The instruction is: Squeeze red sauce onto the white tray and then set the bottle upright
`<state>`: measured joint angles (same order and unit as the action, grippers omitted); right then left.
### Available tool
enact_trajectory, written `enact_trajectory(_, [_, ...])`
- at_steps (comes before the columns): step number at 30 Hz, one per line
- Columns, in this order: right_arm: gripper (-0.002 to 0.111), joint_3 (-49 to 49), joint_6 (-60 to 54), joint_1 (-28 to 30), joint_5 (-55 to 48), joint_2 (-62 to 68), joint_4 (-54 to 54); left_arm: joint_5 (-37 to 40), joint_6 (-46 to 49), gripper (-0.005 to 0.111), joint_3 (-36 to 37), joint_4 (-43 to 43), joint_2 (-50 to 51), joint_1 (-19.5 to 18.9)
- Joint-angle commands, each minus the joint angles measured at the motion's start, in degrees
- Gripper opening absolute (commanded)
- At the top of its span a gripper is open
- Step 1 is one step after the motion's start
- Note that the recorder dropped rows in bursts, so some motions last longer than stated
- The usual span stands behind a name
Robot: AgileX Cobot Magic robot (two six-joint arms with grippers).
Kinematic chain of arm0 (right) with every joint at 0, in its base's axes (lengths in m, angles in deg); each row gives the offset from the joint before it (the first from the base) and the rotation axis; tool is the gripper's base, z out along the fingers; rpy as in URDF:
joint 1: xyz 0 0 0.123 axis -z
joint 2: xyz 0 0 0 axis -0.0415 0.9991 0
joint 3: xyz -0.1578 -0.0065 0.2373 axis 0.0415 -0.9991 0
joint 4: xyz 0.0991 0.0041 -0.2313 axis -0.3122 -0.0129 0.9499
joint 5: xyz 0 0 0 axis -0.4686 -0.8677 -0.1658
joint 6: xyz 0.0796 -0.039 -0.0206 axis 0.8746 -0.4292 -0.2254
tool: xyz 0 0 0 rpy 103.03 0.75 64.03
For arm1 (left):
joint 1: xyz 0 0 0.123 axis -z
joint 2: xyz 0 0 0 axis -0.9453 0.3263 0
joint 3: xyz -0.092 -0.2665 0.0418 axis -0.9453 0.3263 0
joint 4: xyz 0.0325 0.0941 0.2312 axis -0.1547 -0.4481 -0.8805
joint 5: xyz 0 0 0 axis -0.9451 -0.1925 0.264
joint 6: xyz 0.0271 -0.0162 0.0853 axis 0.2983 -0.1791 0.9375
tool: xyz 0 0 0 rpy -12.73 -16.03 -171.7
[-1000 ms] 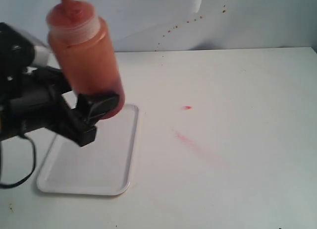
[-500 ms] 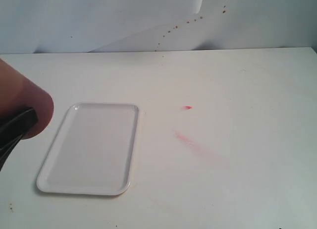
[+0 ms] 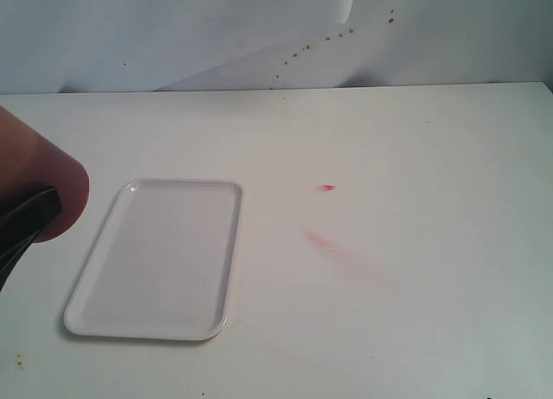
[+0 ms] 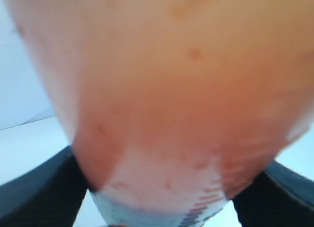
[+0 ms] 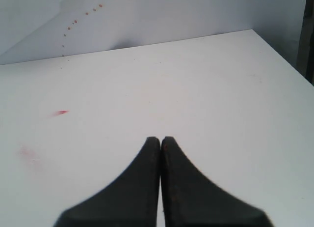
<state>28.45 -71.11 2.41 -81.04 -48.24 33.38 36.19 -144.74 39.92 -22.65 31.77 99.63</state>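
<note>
Left of the white tray (image 3: 155, 261), we hold the bottle (image 3: 39, 183) clamped in our left gripper (image 4: 157, 200); our right gripper (image 5: 160, 142) has its jaws pressed together.

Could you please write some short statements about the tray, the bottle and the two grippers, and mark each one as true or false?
1. The white tray has no red sauce on it. True.
2. The right gripper holds the bottle. False: its jaws are shut on nothing; the left gripper grips the bottle.
3. A small red drop lies on the table, apart from the tray. True.
4. The bottle stands upright on the tray. False: it is in the left gripper, at the left edge of the exterior view, not on the tray.
</note>
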Motion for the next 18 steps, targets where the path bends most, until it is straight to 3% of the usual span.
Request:
enact_trajectory(1, [0.0, -0.21, -0.27, -0.21, 0.22, -0.31, 0.38, -1.05, -0.47, 0.0, -0.12, 0.52, -0.38, -0.04])
enact_trajectory(18, [0.0, -0.21, -0.27, -0.21, 2.47, -0.31, 1.73, 0.55, -0.03, 0.0, -0.12, 0.29, -0.38, -0.04])
